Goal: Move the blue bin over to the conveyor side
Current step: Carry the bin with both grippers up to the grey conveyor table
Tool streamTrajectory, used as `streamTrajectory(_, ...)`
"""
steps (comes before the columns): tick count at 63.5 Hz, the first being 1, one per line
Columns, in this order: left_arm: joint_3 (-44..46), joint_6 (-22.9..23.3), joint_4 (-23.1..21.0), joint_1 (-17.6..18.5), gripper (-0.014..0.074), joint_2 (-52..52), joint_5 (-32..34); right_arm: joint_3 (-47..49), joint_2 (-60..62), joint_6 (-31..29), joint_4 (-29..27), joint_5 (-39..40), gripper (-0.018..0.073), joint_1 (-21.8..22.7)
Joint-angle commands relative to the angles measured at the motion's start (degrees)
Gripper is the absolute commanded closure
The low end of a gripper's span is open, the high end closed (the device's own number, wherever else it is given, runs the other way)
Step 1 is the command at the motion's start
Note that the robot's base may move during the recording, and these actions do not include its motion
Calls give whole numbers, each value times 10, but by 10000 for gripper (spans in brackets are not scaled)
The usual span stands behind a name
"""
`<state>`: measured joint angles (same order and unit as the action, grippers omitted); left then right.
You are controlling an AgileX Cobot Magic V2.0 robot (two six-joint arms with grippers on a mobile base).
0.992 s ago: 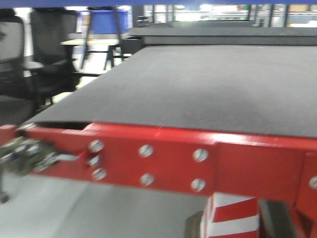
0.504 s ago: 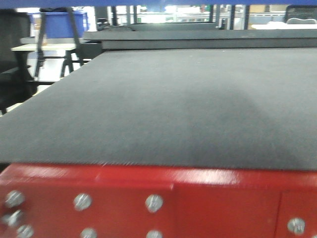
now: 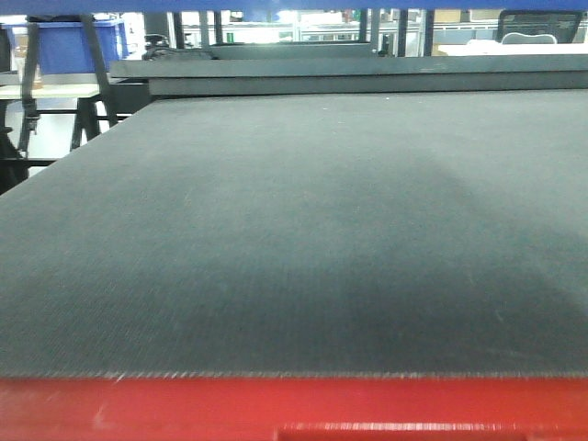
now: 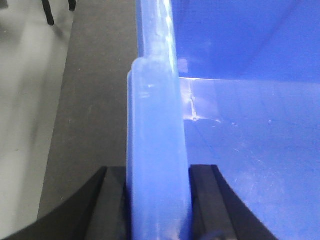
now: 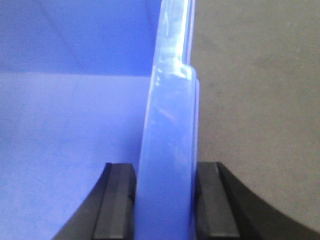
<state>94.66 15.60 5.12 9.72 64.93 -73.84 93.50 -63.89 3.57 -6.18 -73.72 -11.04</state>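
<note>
The blue bin hangs between my two arms, its glossy inside filling the right of the left wrist view and the left of the right wrist view. My left gripper is shut on the bin's thick left rim. The right gripper is shut on the opposite rim. Under both rims lies the dark grey woven conveyor, also beside the right rim. In the front view the conveyor fills the frame, its red edge strip along the bottom. A thin blue band crosses the very top.
A raised dark platform closes the belt's far end. Behind the left corner stand a black frame and another blue tote on a table. Light grey floor runs left of the belt.
The front view has closed in on the belt: the red edge with its screws has sunk to the bottom, and the background chairs and table have slid off to the left.
</note>
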Motion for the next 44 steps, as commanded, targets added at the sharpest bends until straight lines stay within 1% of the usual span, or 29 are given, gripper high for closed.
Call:
streamTrajectory(1,7,-4,33,0,615,-11,51,7,12,-15,18,52,640,0)
streamTrajectory(44,7,-4,33,0,615,-11,51,7,12,-15,18,52,640,0)
